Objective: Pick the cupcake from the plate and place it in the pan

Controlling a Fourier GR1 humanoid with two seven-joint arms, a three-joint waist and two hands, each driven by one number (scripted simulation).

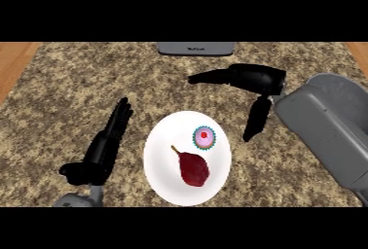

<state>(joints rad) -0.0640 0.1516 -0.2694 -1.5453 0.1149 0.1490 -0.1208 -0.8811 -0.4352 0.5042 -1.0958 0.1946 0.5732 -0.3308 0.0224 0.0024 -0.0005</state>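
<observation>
A white plate (165,185) lies at the middle of the counter. On its upper right part stands the cupcake (204,137), pink-topped with a teal wrapper. A dark red, pear-shaped food item (193,168) lies below it on the plate. My right hand (255,78) hovers up and right of the plate, open, with long straight fingers (256,119) pointing left. Their tips end well beyond the cupcake without touching it. My left hand (108,146) rests open left of the plate, fingers up. No pan shows in this view.
A flat grey object (195,47) sits at the counter's far edge. My grey right forearm (330,131) covers the right side of the speckled counter. Wooden strips (14,63) border the counter at the far left and far right.
</observation>
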